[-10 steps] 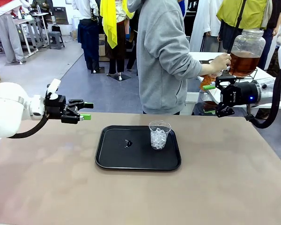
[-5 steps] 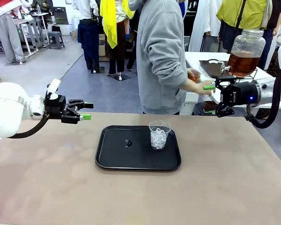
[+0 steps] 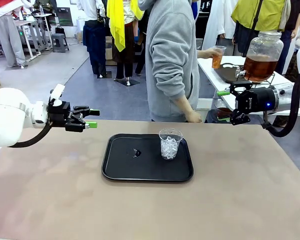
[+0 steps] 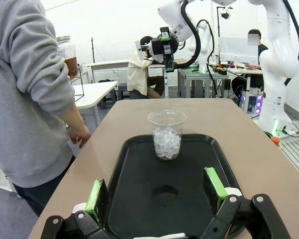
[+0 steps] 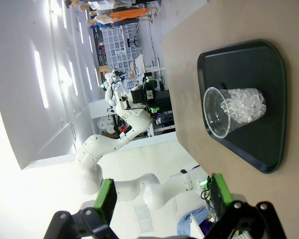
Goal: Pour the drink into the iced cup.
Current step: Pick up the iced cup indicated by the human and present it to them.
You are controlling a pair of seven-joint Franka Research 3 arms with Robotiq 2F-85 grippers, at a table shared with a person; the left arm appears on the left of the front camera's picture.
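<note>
- Tan surface is carrying tray and iced cup, centre frame.
- Left claw and right claw are gaping, empty.
- Person's hand is holding the drink upper right; you're risking splashes off ice.

Robotics lab: white arms, worktables.

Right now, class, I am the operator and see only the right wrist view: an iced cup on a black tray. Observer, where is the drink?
Observer: In a small cup that the person's raised hand holds, beyond the table's far side.
Operator: Any more of it?
Observer: Yes, a big glass jar of amber liquid stands on a white side table.
Operator: And the person's other hand?
Observer: The other hand hangs by the table's far edge.
</note>
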